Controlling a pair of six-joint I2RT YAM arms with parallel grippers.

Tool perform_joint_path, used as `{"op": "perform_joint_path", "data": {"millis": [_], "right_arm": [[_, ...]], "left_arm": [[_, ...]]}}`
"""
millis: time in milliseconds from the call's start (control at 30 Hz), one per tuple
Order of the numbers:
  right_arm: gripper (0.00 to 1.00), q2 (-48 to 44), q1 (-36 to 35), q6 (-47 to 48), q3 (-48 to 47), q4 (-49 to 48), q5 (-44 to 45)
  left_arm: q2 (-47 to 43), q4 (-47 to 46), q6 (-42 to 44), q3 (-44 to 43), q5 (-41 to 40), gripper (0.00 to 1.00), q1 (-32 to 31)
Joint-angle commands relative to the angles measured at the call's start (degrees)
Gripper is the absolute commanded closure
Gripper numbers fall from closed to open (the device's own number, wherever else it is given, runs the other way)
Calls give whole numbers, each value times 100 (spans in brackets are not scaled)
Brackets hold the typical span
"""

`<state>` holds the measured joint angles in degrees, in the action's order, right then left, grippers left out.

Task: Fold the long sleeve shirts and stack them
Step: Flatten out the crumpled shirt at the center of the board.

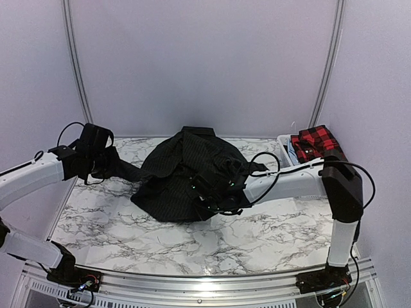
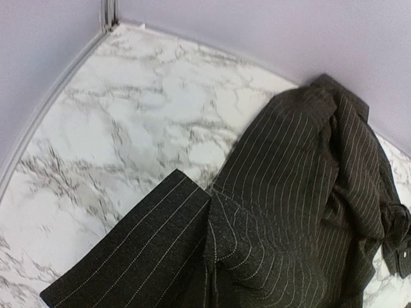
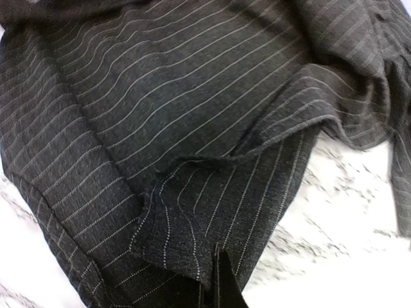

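The black pinstriped long sleeve shirt (image 1: 186, 176) lies crumpled mid-table with its collar toward the back. One sleeve (image 1: 128, 170) stretches left to my left gripper (image 1: 106, 160), which is shut on it. In the left wrist view the sleeve (image 2: 135, 250) bunches into a pinch at the bottom edge and hides the fingers. My right gripper (image 1: 215, 204) is shut on the shirt's near hem (image 3: 212, 212). Only a dark fingertip (image 3: 223, 289) shows under the cloth. The red-and-black checked shirt (image 1: 314, 142) sits folded at the back right.
A white basket (image 1: 284, 153) stands at the back right under the checked shirt. Marble tabletop (image 1: 192, 244) lies in front of the black shirt. The enclosure's pale walls and a curved rail (image 2: 58, 96) bound the left and back.
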<state>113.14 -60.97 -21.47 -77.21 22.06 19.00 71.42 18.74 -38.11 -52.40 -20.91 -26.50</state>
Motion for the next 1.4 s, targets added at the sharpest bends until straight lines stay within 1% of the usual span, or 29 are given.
{"op": "perform_joint_path", "data": {"millis": [0, 100, 333, 433, 533, 700, 900, 1000, 1067, 1133, 1200, 1300, 1367], "right_arm": [[100, -542, 111, -320, 523, -128, 217], [100, -808, 112, -489, 866, -66, 219], [100, -1668, 88, -742, 1717, 2, 21], [100, -1995, 25, -728, 1997, 112, -37], [100, -2237, -47, -762, 2276, 319, -22], [100, -2556, -96, -914, 2699, 494, -83], [100, -2749, -114, -1080, 2830, 720, -78], [100, -2786, -138, -1117, 2832, 775, -151], [100, -2806, -177, -1114, 2831, 783, -174], [100, -2808, -196, -1130, 2847, 718, -241], [100, -2758, -192, -1110, 2736, 772, -280], [100, -2732, -187, -1038, 2559, 910, -313], [100, -2736, -173, -969, 2492, 942, -363]], "left_arm": [[491, 468, 715, -902, -660, 100, 339], [926, 466, 969, -1563, -697, 100, 658], [2242, 481, 1465, -2973, -719, 100, 1314], [2861, 525, 1523, -3593, -523, 100, 1700], [3504, 713, 1697, -4462, -449, 100, 1977], [4395, 957, 1885, -6045, -391, 100, 2132], [5416, 1102, 2047, -7952, -404, 100, 2229], [5817, 1097, 2025, -8470, -274, 100, 2307], [5949, 1025, 1994, -8566, -20, 100, 2325], [6019, 1017, 1878, -8569, 55, 100, 2325], [6032, 996, 1772, -8504, 115, 93, 2325], [6042, 960, 1652, -8404, 148, 73, 2327], [6065, 947, 1530, -8354, 373, 61, 2321]]}}
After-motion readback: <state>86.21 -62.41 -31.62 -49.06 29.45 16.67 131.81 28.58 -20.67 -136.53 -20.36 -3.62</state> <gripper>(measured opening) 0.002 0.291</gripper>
